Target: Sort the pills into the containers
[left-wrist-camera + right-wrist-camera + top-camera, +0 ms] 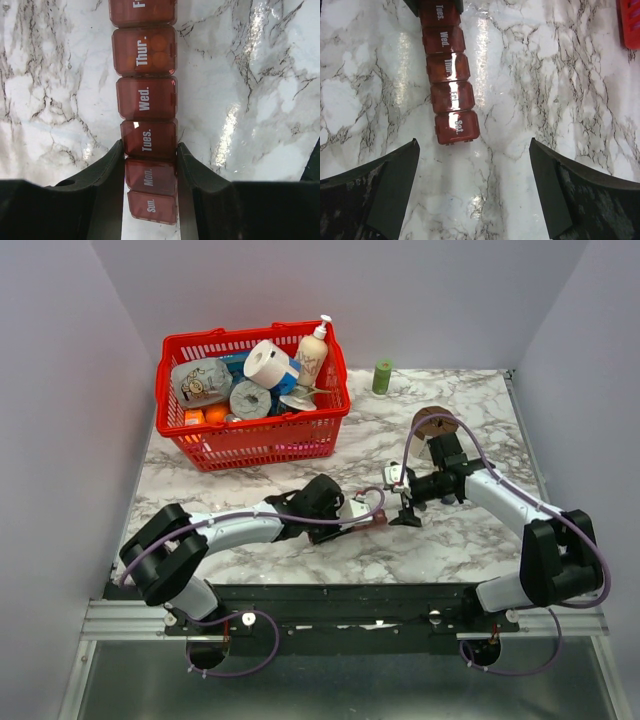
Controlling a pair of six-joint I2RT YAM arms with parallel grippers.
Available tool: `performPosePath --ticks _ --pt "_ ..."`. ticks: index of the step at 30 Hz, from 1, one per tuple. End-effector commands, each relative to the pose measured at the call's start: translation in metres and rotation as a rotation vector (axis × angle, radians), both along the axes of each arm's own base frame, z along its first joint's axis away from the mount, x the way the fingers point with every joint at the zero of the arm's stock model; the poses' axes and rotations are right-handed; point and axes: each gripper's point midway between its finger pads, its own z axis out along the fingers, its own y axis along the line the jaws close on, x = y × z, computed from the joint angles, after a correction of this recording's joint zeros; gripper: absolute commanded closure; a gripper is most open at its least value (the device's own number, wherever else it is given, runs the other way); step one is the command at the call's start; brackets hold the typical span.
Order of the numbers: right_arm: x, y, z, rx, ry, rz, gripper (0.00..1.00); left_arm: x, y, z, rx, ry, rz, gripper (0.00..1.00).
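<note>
The dark red-brown pill organizer point(146, 97) is held at a tilt over the marble table, its lids marked Sun. to Sat. and all closed. Round orange pills point(159, 50) show through the Thur. lid. My left gripper point(149, 147) is shut on the strip's sides at the Mon./Tues. compartments. In the top view the strip point(370, 523) sticks out to the right of my left gripper point(338, 526). My right gripper point(474, 142) is open and empty, its fingers spread wide just beyond the Sat. end of the organizer point(447, 75). It also shows in the top view point(405, 512).
A red mesh basket point(262, 443) full of household items stands at the back left. A small green bottle point(382, 376) stands at the back. A brown round disc point(433, 422) lies behind my right arm. Grey walls close in both sides.
</note>
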Motion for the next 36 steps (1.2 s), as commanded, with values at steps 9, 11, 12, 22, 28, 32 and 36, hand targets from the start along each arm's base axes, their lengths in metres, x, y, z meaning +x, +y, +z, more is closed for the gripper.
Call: performPosePath --ticks 9,11,12,22,28,32,36 --pt "-0.017 0.016 -0.004 -0.001 0.028 0.126 0.03 0.001 -0.015 0.036 -0.139 -0.065 -0.023 1.0" --pt "-0.017 0.016 -0.005 -0.004 0.033 0.122 0.05 0.001 -0.015 0.036 -0.14 -0.062 -0.025 1.0" --pt "-0.017 0.016 -0.004 -0.002 0.039 0.116 0.06 0.001 -0.016 0.036 -0.14 -0.062 -0.027 1.0" --pt "-0.015 0.019 0.005 -0.002 0.074 0.118 0.26 0.001 -0.013 0.037 -0.132 -0.074 -0.027 1.0" --pt "-0.012 0.017 0.002 -0.019 0.089 0.104 0.37 0.002 -0.013 0.038 -0.132 -0.076 -0.027 1.0" --pt "-0.013 0.016 -0.001 -0.027 0.092 0.102 0.37 0.002 -0.013 0.039 -0.136 -0.079 -0.029 1.0" --pt "-0.013 0.016 -0.002 -0.03 0.088 0.099 0.38 0.002 -0.014 0.039 -0.14 -0.078 -0.028 1.0"
